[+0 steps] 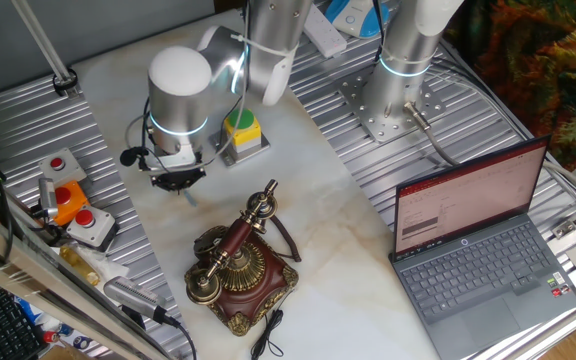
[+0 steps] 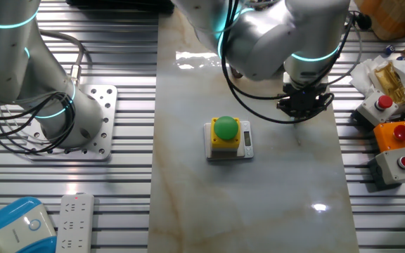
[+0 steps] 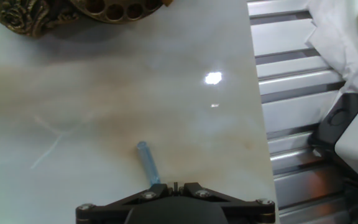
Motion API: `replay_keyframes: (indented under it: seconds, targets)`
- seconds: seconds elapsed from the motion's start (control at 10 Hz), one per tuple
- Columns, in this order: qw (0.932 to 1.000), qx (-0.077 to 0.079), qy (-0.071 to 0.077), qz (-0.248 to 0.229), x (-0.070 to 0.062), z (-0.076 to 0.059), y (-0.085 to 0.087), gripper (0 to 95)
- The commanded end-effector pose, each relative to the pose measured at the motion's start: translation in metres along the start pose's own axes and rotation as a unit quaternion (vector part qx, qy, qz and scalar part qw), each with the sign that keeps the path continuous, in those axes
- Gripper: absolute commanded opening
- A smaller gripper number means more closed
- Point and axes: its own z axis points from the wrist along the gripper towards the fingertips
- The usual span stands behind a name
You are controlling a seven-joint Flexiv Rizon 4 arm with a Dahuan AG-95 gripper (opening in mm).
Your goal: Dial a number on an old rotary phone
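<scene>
The old rotary phone (image 1: pixel 240 268), dark red-brown wood with brass trim, stands at the front of the marble table with its handset on the cradle. In the hand view only its brass dial (image 3: pixel 118 8) and an ornate corner show along the top edge. My gripper (image 1: pixel 178 184) hangs above the table behind the phone, apart from it. It also appears in the other fixed view (image 2: pixel 302 111), where the phone is out of view. The gripper (image 3: pixel 174 185) is shut on a pale blue stick (image 3: pixel 147 162) that points down at the table, toward the dial.
A yellow box with a green button (image 1: pixel 243 130) (image 2: pixel 225 133) sits behind the gripper. Grey boxes with red buttons (image 1: pixel 88 225) (image 2: pixel 398 163) stand on the ribbed side panel. An open laptop (image 1: pixel 478 235) is at the right. A second arm's base (image 1: pixel 398 90) stands behind.
</scene>
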Motion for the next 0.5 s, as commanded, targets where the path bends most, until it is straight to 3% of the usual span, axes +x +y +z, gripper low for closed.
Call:
replay_keyframes:
  seconds: [0.1, 0.3, 0.5]
  targets:
    - [1.0000, 0.002, -0.002, -0.007, -0.0004, 0.0000, 0.0002, 0.0]
    - [1.0000, 0.003, -0.002, 0.003, -0.0002, 0.0004, 0.0004, 0.0]
    - [0.9995, 0.013, 0.016, 0.026, 0.0000, 0.0000, 0.0006, 0.0]
